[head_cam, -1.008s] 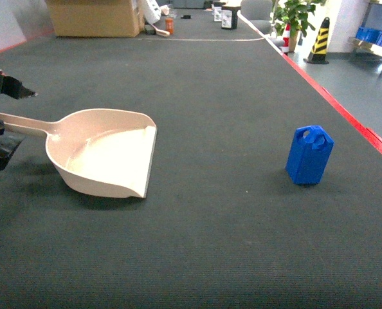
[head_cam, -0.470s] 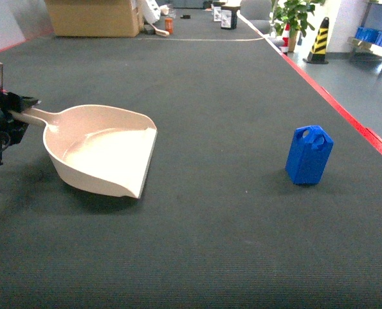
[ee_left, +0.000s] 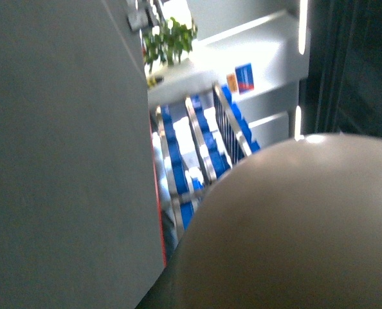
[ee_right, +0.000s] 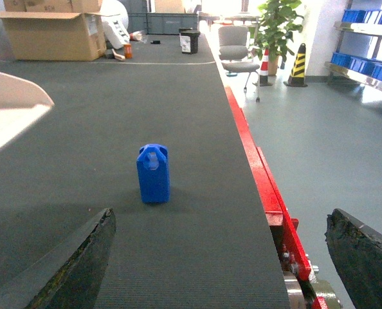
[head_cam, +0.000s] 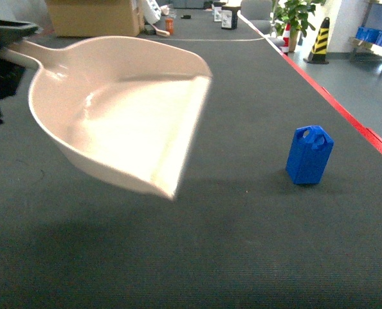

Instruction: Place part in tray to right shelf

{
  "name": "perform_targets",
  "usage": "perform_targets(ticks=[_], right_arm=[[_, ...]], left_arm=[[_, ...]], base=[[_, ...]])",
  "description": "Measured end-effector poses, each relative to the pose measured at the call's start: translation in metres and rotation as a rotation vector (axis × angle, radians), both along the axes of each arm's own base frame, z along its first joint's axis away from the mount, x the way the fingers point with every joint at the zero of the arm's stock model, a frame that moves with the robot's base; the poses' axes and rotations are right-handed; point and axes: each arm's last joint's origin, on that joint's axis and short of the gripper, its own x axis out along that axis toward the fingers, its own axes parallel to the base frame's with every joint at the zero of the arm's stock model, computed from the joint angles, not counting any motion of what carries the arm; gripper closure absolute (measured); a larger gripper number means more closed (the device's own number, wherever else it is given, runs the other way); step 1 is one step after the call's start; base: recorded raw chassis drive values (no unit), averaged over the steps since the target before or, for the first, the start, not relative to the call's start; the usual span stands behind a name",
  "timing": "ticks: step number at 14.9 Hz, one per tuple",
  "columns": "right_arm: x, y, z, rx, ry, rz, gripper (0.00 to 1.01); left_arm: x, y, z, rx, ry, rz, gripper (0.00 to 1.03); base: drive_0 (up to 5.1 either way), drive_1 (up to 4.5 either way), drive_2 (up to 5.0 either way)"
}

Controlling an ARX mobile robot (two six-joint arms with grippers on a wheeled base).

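Part, the small blue block, stands upright on the dark mat toward the right side, its holed tab at the top; nothing touches it and bare mat surrounds it; a red strip edging the mat runs just beyond it. Well apart to its left the tray hangs in the air, tilted, casting a shadow on the mat below; the left gripper clamps its handle at the upper left edge of the head view. From the left wrist the tray's underside fills the lower right; past it lie steel rack rails with blue crates between them. The right gripper has its fingers spread wide, holding nothing, with the part ahead between them. A cardboard box, a potted plant and a striped cone stand far back.
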Motion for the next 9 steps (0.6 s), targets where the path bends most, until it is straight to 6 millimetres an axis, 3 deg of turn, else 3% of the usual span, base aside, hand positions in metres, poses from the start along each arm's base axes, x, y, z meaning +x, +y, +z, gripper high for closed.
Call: perform_targets(ticks=[3, 6, 9], right_arm=[[0.000, 0.000, 0.000, 0.000, 0.000, 0.000, 0.03], [0.000, 0.000, 0.000, 0.000, 0.000, 0.000, 0.03], [0.000, 0.000, 0.000, 0.000, 0.000, 0.000, 0.03]], left_arm=[[-0.017, -0.036, -0.022, -0.061, 0.120, -0.072, 0.88], [-0.015, -0.044, -0.028, -0.137, 0.153, 0.003, 0.89], [-0.024, -0.058, -0.037, -0.148, 0.199, -0.039, 0.89]], base=[[0.0, 0.00, 0.0], [0.0, 0.00, 0.0], [0.0, 0.00, 0.0]])
